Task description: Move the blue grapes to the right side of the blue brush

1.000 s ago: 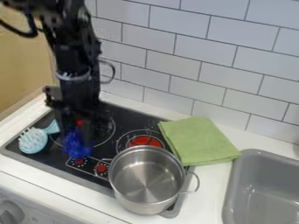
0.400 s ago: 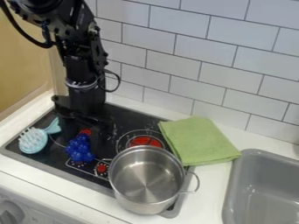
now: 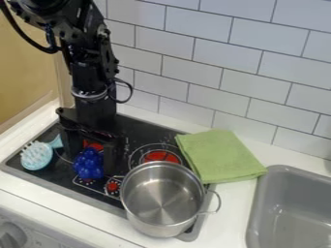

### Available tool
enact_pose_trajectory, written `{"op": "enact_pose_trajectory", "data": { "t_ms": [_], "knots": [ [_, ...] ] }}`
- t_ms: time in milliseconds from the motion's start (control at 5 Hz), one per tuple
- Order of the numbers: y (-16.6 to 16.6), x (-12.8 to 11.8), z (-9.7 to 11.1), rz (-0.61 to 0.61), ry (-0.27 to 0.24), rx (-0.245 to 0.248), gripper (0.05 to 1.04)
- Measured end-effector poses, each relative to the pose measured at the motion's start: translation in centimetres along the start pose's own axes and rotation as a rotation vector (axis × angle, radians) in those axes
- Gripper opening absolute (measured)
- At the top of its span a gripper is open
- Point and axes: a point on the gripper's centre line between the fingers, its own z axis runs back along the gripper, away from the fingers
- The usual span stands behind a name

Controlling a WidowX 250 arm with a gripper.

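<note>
Blue grapes [image 3: 88, 164], right of bristles-up blue brush [image 3: 37, 156]

White counter [image 3: 233, 203], black stovetop [image 3: 143, 130], blue brush [image 3: 37, 155], blue grapes [image 3: 88, 164], steel pot [image 3: 158, 196], green cloth [image 3: 221, 156]

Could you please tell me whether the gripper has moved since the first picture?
Yes, the gripper has shifted slightly right in the view, against the stovetop.

The pot [image 3: 161, 193] is bare metal, smooth and shiny inside. Under it, the cooktop [image 3: 158, 138] looks like glossy black glass. The cloth [image 3: 219, 155] is matt, soft fabric. Those grapes [image 3: 88, 163] look like shiny, bumpy plastic; the brush [image 3: 37, 155] seems smooth plastic with a bristly face. The wall tiles [image 3: 223, 58] look smooth, the table [image 3: 236, 196] smooth too.
</note>
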Motion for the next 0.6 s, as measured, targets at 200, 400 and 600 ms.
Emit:
{"op": "enact_pose_trajectory", "data": {
  "t_ms": [200, 400, 600],
  "knots": [
    [-0.3, 0.0, 1.3, -0.009, -0.024, -0.003, 0.999],
    [-0.7, -0.1, 3.4, -0.017, -0.054, 0.005, 0.999],
    [-0.8, 0.4, 6.0, -0.051, -0.116, 0.017, 0.999]
  ]
}}
